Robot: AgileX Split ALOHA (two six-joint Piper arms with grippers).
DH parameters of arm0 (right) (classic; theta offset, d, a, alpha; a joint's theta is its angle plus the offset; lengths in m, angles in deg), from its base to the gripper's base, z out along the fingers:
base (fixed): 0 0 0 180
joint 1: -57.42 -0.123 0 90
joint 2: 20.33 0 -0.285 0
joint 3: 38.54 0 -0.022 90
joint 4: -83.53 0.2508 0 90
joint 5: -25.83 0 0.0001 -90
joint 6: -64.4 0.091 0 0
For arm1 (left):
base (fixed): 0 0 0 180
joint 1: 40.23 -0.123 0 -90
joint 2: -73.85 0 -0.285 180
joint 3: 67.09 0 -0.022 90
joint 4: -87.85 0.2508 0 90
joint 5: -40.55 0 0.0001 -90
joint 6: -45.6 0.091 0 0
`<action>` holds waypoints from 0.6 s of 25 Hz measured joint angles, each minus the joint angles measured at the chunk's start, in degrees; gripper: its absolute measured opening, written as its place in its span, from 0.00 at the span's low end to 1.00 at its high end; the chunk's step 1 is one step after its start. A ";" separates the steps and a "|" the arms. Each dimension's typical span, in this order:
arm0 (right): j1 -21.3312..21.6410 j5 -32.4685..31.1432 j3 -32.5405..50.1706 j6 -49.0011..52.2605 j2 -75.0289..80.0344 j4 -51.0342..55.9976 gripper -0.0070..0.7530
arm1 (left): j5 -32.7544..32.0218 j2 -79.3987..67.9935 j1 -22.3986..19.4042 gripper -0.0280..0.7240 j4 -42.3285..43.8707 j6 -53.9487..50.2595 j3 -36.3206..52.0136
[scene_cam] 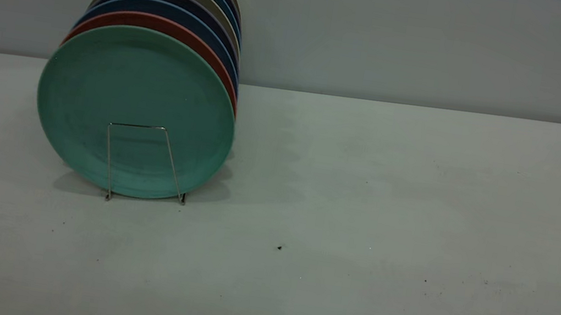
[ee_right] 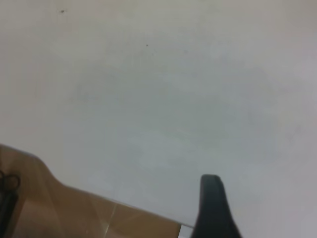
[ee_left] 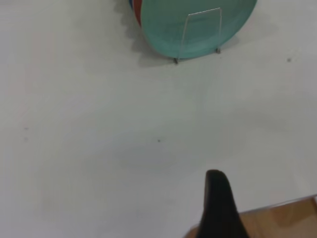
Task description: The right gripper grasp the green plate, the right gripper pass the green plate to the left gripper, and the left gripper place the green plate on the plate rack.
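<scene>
round matte green plate (scene_cam: pixel 101 92) upright in wire plate rack (scene_cam: pixel 144 159)

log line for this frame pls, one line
green plate: upright, frontmost in plate rack | left gripper: back near table edge | right gripper: same | holding: nothing seen
</scene>
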 joint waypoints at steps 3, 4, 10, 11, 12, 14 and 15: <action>0.00 0.00 0.00 0.00 0.00 0.00 0.71 | -0.08 0.00 0.87 0.72 1.02 -0.32 1.10; 0.00 0.00 0.00 0.00 0.00 -0.09 0.71 | -0.08 0.00 1.07 0.72 1.46 -0.77 1.19; 0.00 0.00 0.00 0.05 0.00 -1.32 0.71 | -0.03 0.00 3.86 0.72 5.07 -5.51 1.29; 0.00 0.00 0.00 0.05 0.00 -1.44 0.71 | -0.03 0.00 4.70 0.72 5.74 -6.31 1.35; 0.00 0.07 0.00 0.05 0.00 -1.44 0.71 | -0.03 0.00 5.35 0.72 6.24 -6.97 1.39; 0.00 0.07 0.00 0.05 0.00 -1.56 0.71 | -0.03 0.00 6.70 0.72 6.97 -7.54 1.39; 0.00 0.07 0.00 0.05 0.00 -1.56 0.71 | -0.03 0.00 7.30 0.72 7.14 -7.66 1.39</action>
